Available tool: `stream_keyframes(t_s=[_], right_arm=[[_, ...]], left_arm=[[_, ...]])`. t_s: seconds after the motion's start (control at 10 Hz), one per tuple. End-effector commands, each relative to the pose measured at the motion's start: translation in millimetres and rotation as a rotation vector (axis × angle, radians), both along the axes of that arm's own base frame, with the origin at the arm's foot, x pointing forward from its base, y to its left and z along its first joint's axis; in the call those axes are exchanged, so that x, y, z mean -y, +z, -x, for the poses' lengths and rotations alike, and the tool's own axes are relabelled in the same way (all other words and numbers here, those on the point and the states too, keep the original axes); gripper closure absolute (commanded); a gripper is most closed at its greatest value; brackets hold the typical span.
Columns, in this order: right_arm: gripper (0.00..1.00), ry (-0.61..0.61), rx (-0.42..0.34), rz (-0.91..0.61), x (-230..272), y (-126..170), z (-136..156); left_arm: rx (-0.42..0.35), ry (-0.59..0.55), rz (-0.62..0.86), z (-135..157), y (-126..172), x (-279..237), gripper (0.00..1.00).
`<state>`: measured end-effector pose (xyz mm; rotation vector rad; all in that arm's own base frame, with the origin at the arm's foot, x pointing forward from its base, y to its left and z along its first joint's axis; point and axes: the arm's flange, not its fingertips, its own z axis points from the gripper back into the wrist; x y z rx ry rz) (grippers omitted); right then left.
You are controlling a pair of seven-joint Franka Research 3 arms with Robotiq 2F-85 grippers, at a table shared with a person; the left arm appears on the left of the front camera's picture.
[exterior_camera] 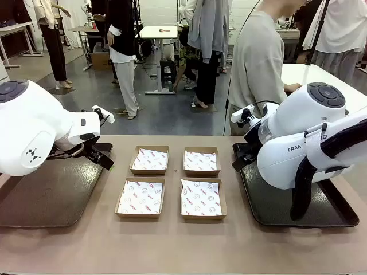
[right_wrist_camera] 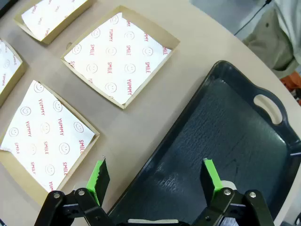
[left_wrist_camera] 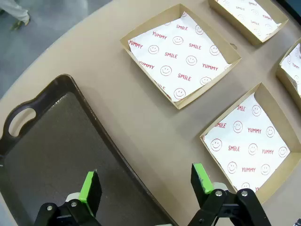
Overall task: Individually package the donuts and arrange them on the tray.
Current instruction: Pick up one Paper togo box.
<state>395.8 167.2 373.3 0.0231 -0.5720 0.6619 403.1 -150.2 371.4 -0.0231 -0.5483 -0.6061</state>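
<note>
A brown desk (exterior_camera: 172, 246) holds everything. At 9 o'clock on it lies the left tray (exterior_camera: 46, 195), dark and bare. The left tool (left_wrist_camera: 145, 179) hangs above that tray's 3 o'clock rim. It is released, spread wide, with nothing in it. One green finger (left_wrist_camera: 89, 186) is over the tray. The other is over the desk, just beside a box.

In the middle of the desk sit four open brown boxes, two by two and a little apart. The far-left box (exterior_camera: 149, 172) is at 10 o'clock and the near-left box (exterior_camera: 139, 216) is at 8 o'clock. The far-right box (exterior_camera: 202, 172) is at 2 o'clock and the near-right box (exterior_camera: 203, 217) is at 4 o'clock. Each has white paper (exterior_camera: 200, 197) in it, with dark smiley faces and the words SMILE and YUMMY.

A person (exterior_camera: 258, 63) in a grey top stands past the desk at 1 o'clock.

The right tool (right_wrist_camera: 155, 170) is released too, wide and holding nothing. It hangs above the 9 o'clock rim of the right tray (exterior_camera: 266, 206), which lies dark at 3 o'clock on the desk.
</note>
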Motion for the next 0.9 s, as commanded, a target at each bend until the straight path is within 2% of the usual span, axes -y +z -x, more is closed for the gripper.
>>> stream_keyframes(t_s=[0.0,0.8], right_arm=[[0.00,0.000,0.000,0.000,0.0,0.0,0.0],[0.00,0.000,0.000,0.000,0.0,0.0,0.0]], left_arm=[[0.000,0.000,0.000,0.1,0.0,0.1,0.00],[0.000,0.000,0.000,0.1,0.0,0.1,0.00]])
